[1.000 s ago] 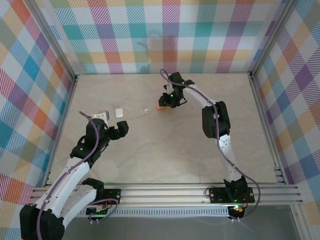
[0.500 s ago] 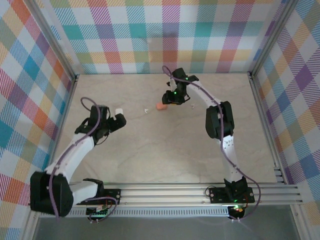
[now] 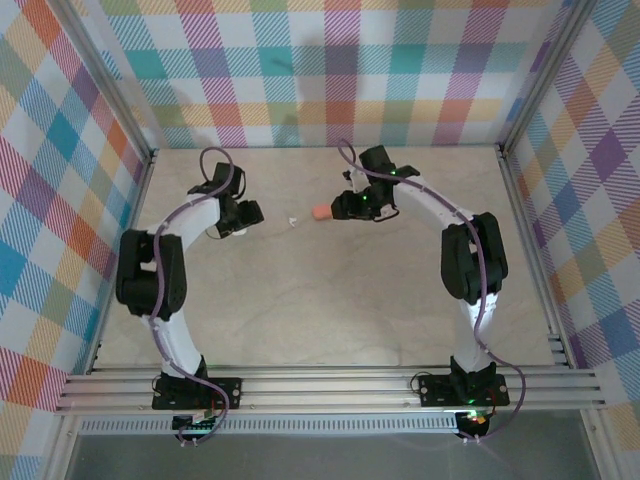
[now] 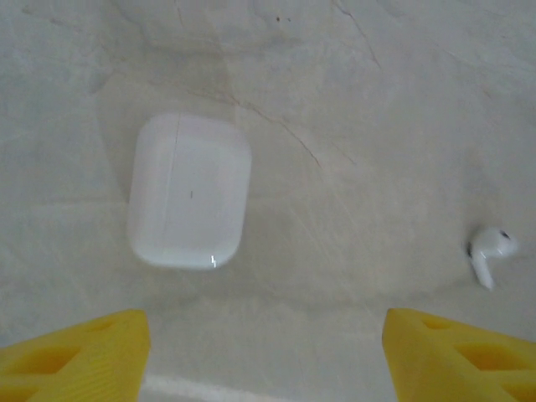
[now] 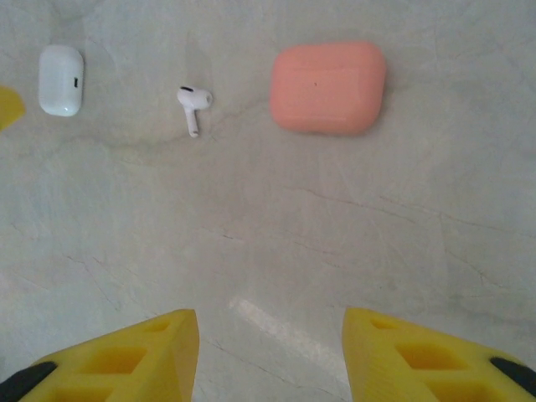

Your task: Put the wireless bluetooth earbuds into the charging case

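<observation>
Pale marbled worktop (image 3: 330, 300), boxed in by plaid-papered walls (image 3: 330, 70).

Obs. 1: the left pincer (image 4: 264, 335) points down over the white charging case (image 4: 190, 191). Its jaws stand wide and hold nothing. The case lies just ahead of the gap, not inside it. The lid is shut, with the seam running down one side.

Obs. 2: the right pincer (image 5: 270, 335) is likewise spread and empty. It hovers short of the salmon-pink charging case (image 5: 328, 87), which is also shut.

Obs. 3: one white earbud (image 5: 193, 105) lies loose on the worktop between the two cases, stem flat, touching neither.

Reading: each arm seems assigned to one case, with the jaws spread ready to straddle it. The left looks set to steady or lift the white case so that its lid can be opened. That case matches the bud's colour, so it is likely the bud's home.

Progress: early. Both lids are down and the bud is outside.

Risk: the cases are smooth and rounded, so a pinch off-centre may squirt one sideways. The bud is tiny and lies near the left arm's reach, so it could easily be knocked.
</observation>
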Motion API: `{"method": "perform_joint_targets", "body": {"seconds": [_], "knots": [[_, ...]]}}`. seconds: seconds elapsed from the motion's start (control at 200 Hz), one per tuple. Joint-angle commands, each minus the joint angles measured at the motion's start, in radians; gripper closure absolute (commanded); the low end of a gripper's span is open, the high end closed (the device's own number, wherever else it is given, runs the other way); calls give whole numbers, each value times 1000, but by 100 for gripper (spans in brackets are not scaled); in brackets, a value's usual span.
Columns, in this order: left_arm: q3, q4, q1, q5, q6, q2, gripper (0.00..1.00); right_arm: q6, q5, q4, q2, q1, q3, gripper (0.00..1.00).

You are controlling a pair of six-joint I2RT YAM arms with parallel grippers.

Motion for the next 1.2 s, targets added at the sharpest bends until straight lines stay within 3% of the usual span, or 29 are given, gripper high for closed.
{"method": "perform_joint_targets", "body": {"seconds": [0.0,0.255,0.635,1.195], "knots": [[106,-121,20,-81,13,73,28,16,-48,66,-31,-2,-20,51],[221,-191,29,-138,20,198,27,26,-74,75,-22,-2,-18,50],[174,-139,31,-45,126,248,32,49,-82,96,-11,-2,-8,51],[41,-41,25,18,225,131,57,129,-125,172,-31,-2,-49,51]]}}
